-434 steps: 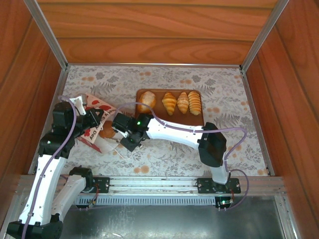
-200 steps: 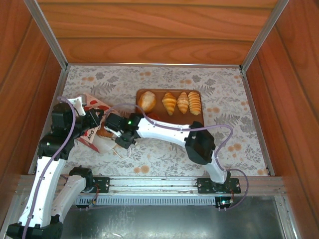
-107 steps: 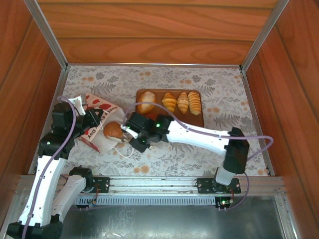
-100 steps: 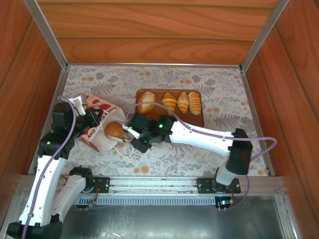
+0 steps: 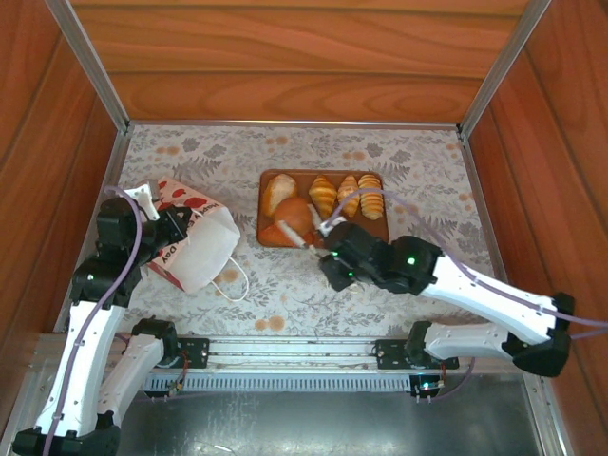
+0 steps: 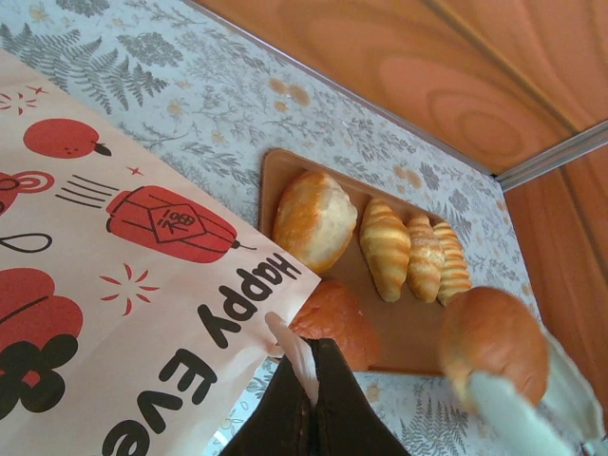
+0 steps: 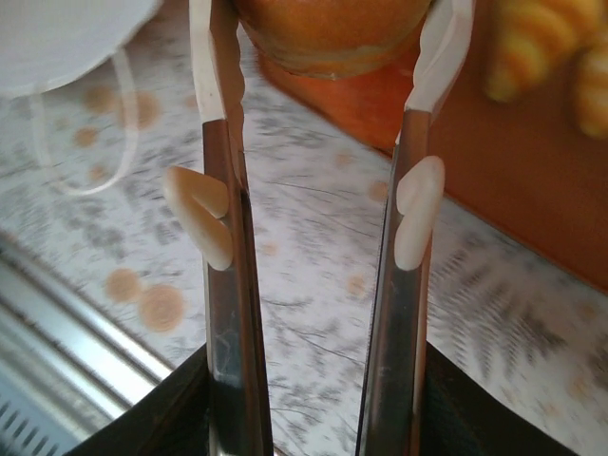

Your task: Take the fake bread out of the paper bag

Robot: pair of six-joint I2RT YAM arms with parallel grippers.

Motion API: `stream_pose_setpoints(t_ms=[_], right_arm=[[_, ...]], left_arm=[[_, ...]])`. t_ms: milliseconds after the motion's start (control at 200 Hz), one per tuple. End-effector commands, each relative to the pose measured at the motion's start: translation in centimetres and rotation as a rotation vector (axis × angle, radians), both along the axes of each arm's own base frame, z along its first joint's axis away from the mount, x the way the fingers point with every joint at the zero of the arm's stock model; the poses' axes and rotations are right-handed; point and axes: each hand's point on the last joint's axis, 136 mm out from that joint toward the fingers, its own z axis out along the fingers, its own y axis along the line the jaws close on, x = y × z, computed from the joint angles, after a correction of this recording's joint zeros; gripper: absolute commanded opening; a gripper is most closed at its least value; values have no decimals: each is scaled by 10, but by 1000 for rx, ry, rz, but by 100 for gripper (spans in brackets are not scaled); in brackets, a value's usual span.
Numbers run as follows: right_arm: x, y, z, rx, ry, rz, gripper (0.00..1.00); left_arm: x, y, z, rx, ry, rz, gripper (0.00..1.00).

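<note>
The white paper bag (image 5: 195, 249) with red print lies at the table's left, mouth toward the tray. My left gripper (image 5: 179, 228) is shut on its upper edge; the left wrist view shows the dark fingers (image 6: 328, 399) pinching the paper bag (image 6: 114, 285). My right gripper (image 5: 309, 233) is shut on a round golden bun (image 5: 295, 216), one piece of the fake bread, and holds it over the near left part of the brown tray (image 5: 304, 174). In the right wrist view the bun (image 7: 332, 24) sits between the fingertips (image 7: 213, 57). The bag's inside is hidden.
On the tray lie a pale round loaf (image 5: 277, 189), three croissants (image 5: 348, 195) and a reddish-brown bun (image 5: 274, 236). The bag's cord handle (image 5: 231, 283) loops onto the floral table cover. Wooden walls close in the back and both sides.
My right gripper has pulled the round bun out of the bag's mouth and carried it right, over the tray. The bag has sagged flatter. The left gripper has kept its hold.
</note>
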Motion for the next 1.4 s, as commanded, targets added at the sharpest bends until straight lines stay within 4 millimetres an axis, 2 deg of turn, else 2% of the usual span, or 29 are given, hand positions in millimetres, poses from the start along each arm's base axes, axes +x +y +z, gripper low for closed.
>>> stream_pose_setpoints(t_ms=[0,155,245,375,520,935,1394], right_arm=[[9,-48,-6,-17,8,-220,48],[4,-91,-23,-44,130,-389,48],[-2,-103,-35,-73,215,-448,48],[-3,-106,-49,-77,302,-485,49],[2,-100,-57,-60,355,-470,49],[29,-100,-79,-67,413,-497,49],[56,-115,-104,-125,445,-561,53]], left_arm=[[1,1,14,2,-41,9,0],[-1,1,17,6,-57,4,0],[-2,2,19,7,-67,4,0],[-2,1,19,6,-63,-1,0],[-2,0,19,4,-62,-4,0],[-3,0,16,4,-60,-6,0],[-1,-2,14,2,-47,-14,0]])
